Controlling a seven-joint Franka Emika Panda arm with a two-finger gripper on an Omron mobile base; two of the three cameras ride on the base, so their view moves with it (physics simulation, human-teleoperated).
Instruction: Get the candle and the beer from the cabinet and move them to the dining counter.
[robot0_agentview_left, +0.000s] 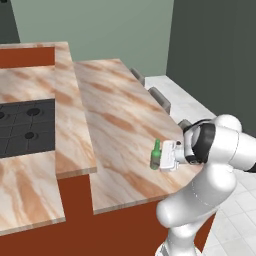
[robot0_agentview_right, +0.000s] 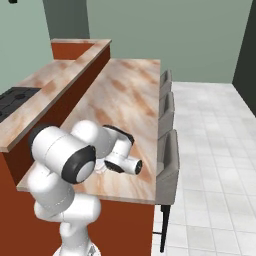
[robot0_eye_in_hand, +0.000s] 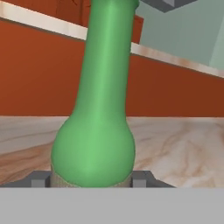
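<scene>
Beer (robot0_agentview_left: 156, 155): upright on dining desk (robot0_agentview_left: 120, 115), near front edge. Pincer (robot0_eye_in_hand: 91, 179) flanks bottle's lower body, grip or release unclear. Glass (judged rigid, slippery, breakable); take at body, not neck.

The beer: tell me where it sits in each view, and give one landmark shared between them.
Left base view: the beer stands at lower centre, at the gripper.
Right base view: not visible; the arm covers that spot.
Hand view: it fills the centre, between the fingertips.
Shared landmark: the dining counter.
</scene>
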